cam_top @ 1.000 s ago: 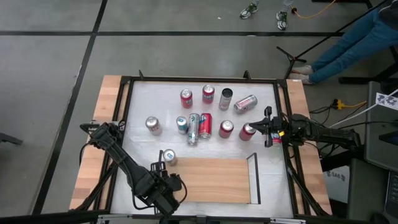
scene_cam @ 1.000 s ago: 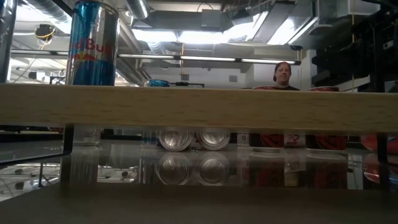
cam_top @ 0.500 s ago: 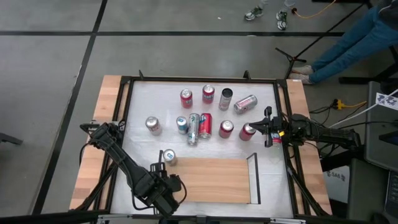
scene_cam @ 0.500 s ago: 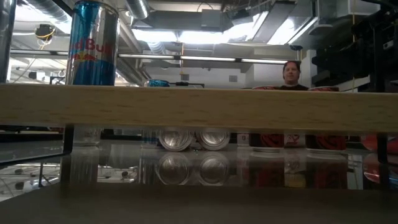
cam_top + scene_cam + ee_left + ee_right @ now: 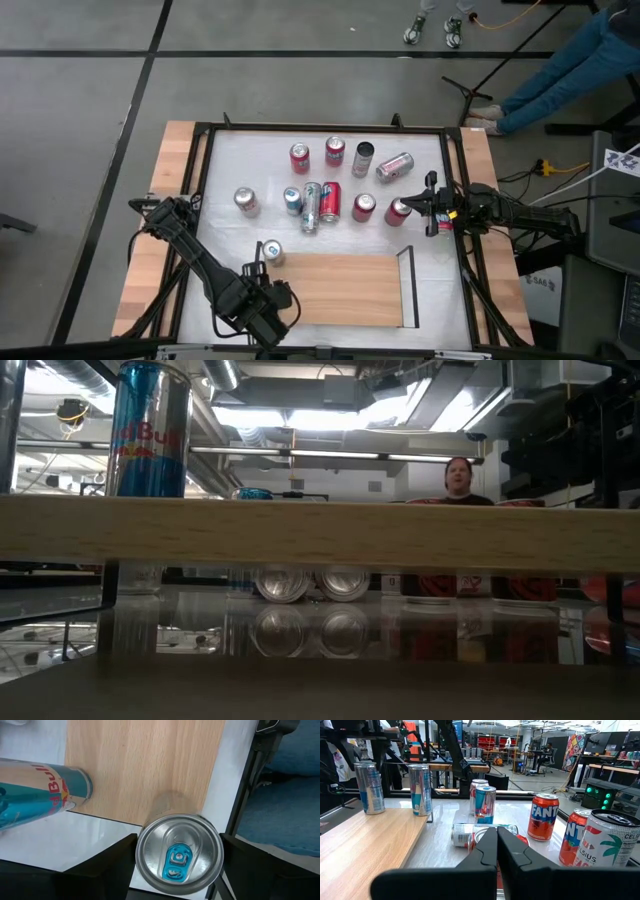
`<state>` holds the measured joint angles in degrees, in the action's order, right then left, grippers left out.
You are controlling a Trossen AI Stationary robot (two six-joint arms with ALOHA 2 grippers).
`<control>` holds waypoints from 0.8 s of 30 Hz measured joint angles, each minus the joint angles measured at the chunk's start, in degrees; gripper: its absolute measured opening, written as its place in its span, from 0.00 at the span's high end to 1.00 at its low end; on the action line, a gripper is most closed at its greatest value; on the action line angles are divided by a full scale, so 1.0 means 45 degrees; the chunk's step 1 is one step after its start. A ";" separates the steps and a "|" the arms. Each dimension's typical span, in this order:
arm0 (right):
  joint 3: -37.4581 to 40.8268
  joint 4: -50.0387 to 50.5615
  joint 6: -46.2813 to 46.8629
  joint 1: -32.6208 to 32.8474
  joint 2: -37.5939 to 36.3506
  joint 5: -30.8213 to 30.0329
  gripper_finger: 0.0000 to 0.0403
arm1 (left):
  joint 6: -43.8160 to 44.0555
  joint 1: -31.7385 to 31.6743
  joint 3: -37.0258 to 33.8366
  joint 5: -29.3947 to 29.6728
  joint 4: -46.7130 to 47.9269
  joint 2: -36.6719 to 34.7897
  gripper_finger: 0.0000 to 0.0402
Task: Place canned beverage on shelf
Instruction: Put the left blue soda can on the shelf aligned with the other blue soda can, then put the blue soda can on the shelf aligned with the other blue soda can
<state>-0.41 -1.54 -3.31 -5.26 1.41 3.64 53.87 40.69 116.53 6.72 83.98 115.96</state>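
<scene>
1. Jaws of the left gripper (image 5: 177,857) are standing spread, flanking a round aluminium can (image 5: 179,854) with a blue tab; whether the pads are touching it, I cannot tell.
2. Right gripper (image 5: 496,847), at the table's 3 o'clock edge, is keeping its dark fingers pressed together.
3. Smooth, flat light-wood shelf (image 5: 345,290) is lying at the table's 6 o'clock, a thin black rail on its right end.
4. That can is standing at the shelf's left end, beside a second blue can (image 5: 270,251) at the 10 o'clock corner.
5. Since a second ago, the left jaws are standing slightly wider; the cans are staying put.
</scene>
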 joint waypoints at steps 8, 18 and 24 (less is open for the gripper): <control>0.0000 -0.0001 0.0000 -0.0004 0.0000 0.0000 1.00 | 0.0019 0.0000 0.0000 0.0000 -0.0030 0.0000 0.34; 0.0001 0.0001 0.0000 0.0000 0.0000 0.0000 1.00 | 0.0262 0.0000 0.0000 -0.0005 -0.0141 0.0000 0.23; 0.0001 0.0004 0.0000 0.0001 0.0000 0.0000 1.00 | 0.0257 -0.0019 0.0000 -0.0177 -0.0139 0.0000 0.14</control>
<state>-0.40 -1.52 -3.31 -5.26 1.41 3.64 55.02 40.60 116.53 5.93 83.35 115.96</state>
